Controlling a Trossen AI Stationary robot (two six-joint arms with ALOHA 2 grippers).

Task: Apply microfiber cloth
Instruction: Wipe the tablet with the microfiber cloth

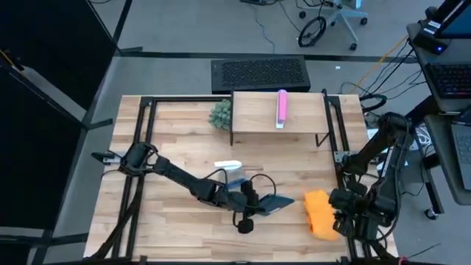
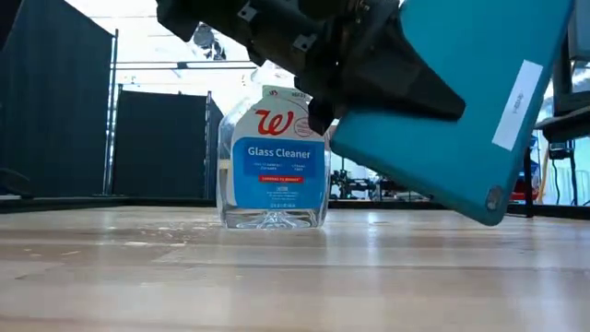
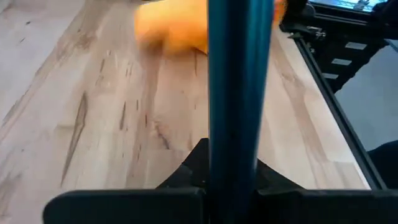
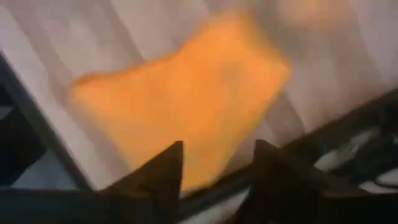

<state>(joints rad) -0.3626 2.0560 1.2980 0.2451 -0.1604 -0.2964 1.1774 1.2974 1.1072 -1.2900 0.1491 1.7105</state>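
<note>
The orange microfiber cloth (image 1: 319, 213) lies crumpled on the table near the right front, and shows too in the right wrist view (image 4: 186, 99) and the left wrist view (image 3: 174, 25). My right gripper (image 4: 217, 165) hangs open just over the cloth's edge nearest the right arm (image 1: 340, 216); I cannot tell whether it touches. My left gripper (image 1: 254, 200) is at the table's middle front, shut on a dark teal tablet (image 1: 277, 202), which hangs above the table (image 2: 461, 101). Behind the tablet stands a clear glass cleaner spray bottle (image 2: 273, 157) on its base. My left gripper pinches the tablet between its two fingers, one on each flat face, at the tablet's end nearest the arm (image 3: 231, 186). The fingers come level from the table's left. The tablet is lifted clear of the table and tilted, its free end (image 2: 493, 198) lowest.
A raised wooden shelf (image 1: 257, 118) at the far side carries a pink object (image 1: 282, 108); a small green plant (image 1: 219, 112) sits beside it. Black frame rails (image 1: 340, 140) run along the table's left and right sides. Bare wood lies at the left front.
</note>
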